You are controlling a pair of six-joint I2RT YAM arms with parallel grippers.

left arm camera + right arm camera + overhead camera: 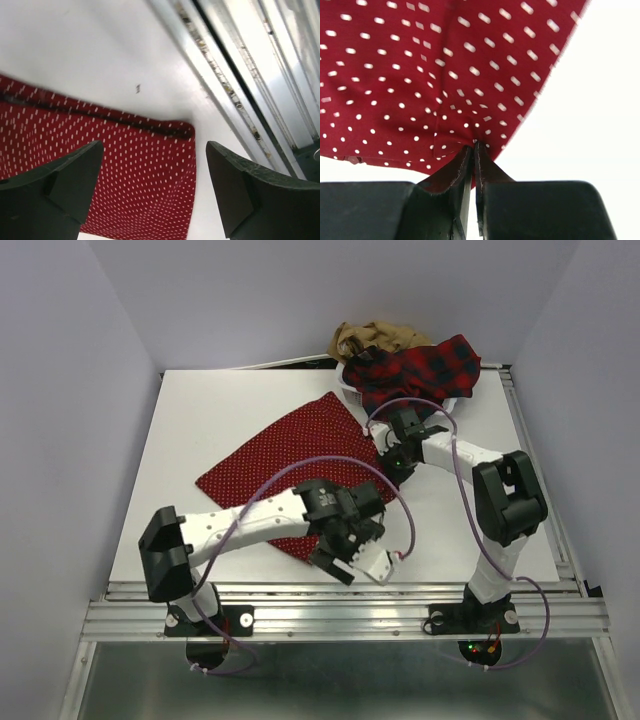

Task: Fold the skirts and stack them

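The red skirt with tiny white dots (pixel 285 465) lies spread on the white table. My right gripper (pixel 390 465) is at its right edge, and in the right wrist view its jaws (pixel 475 146) are pinched together on a puckered fold of that dotted cloth (pixel 420 75). My left gripper (pixel 352 552) hovers over the skirt's near corner (pixel 150 170), open wide with nothing between its fingers (pixel 235 185). The red-and-black plaid skirt (pixel 420 370) and the tan-brown skirt (pixel 375 338) lie heaped together at the back.
A white mesh basket (pixel 349 387) sits under the plaid and tan heap at the back right. The table's front edge and metal rails (pixel 235 95) run close beside my left gripper. Grey walls enclose the left and right sides.
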